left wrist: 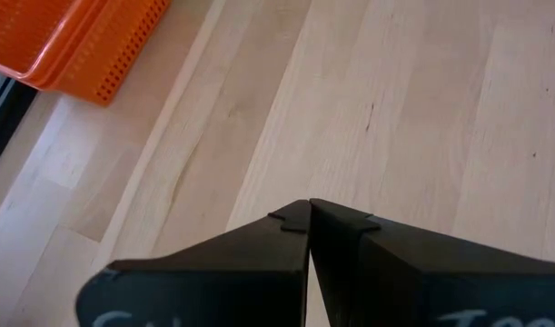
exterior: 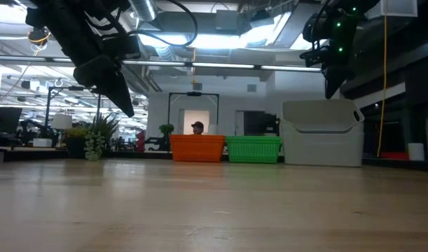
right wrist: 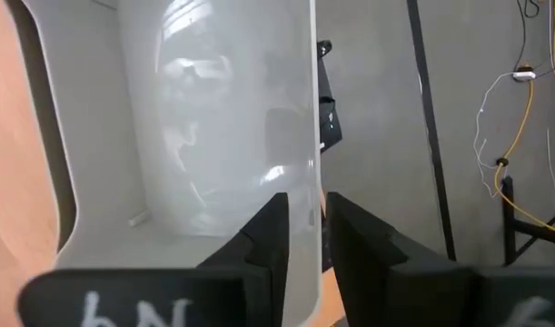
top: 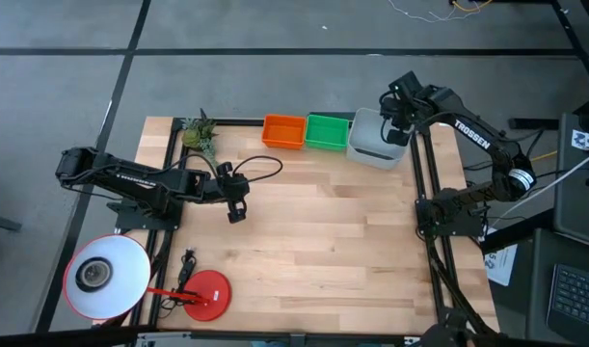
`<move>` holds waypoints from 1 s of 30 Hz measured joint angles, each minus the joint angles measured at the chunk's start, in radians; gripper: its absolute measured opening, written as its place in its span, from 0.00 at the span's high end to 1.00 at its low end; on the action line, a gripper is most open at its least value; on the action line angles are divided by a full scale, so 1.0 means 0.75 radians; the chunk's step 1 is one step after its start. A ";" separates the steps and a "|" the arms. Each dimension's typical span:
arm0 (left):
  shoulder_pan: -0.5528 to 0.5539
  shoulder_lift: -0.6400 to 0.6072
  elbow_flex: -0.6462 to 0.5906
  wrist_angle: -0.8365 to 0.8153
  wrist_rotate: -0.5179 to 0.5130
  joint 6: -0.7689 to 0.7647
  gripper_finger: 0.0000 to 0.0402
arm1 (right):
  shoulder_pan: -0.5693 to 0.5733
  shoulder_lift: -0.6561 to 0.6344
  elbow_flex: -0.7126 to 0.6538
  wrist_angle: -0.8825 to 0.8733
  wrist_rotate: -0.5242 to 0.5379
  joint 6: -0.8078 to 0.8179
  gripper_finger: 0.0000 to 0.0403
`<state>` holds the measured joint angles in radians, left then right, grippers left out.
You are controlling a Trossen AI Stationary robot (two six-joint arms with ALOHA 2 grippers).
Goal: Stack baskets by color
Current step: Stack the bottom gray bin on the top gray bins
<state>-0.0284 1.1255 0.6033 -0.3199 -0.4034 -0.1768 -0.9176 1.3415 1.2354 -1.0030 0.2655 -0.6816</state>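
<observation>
baskets: we see three colours in a row at the table's far edge, orange basket (top: 283, 131), green basket (top: 327, 132), pale grey basket (top: 379, 140), each just beside the next.
stacking: we can't tell how many baskets sit nested in each.
right gripper (right wrist: 300, 222): over the grey basket's far right rim; we see its fingers straddling the wall, one inside, one outside, a small gap either side of the wall, not clamped.
left gripper (left wrist: 309, 218): we see it closed on nothing, above bare wood left of centre, well apart from the baskets.
lamp (top: 106, 277): red, at the near left corner.
plant (top: 200, 134): far left, beside the orange basket.
</observation>
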 joint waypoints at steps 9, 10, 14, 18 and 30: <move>0.000 0.000 0.000 0.000 0.000 0.001 1.00 | -0.026 0.003 -0.032 0.082 -0.039 0.006 0.81; 0.000 0.000 0.000 0.000 0.000 0.001 1.00 | -0.027 0.004 -0.049 0.094 -0.040 0.005 0.81; -0.001 0.000 0.000 0.000 0.000 0.001 1.00 | -0.027 0.005 -0.119 0.181 -0.040 0.000 0.81; 0.000 0.000 0.000 0.000 0.000 0.001 1.00 | -0.031 0.005 -0.145 0.211 -0.037 -0.001 0.86; 0.000 0.000 0.000 0.000 0.000 0.001 1.00 | -0.031 0.005 -0.143 0.210 -0.042 -0.041 0.99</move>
<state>-0.0284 1.1255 0.6033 -0.3202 -0.4030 -0.1764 -0.9405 1.3453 1.1282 -0.8453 0.2337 -0.7121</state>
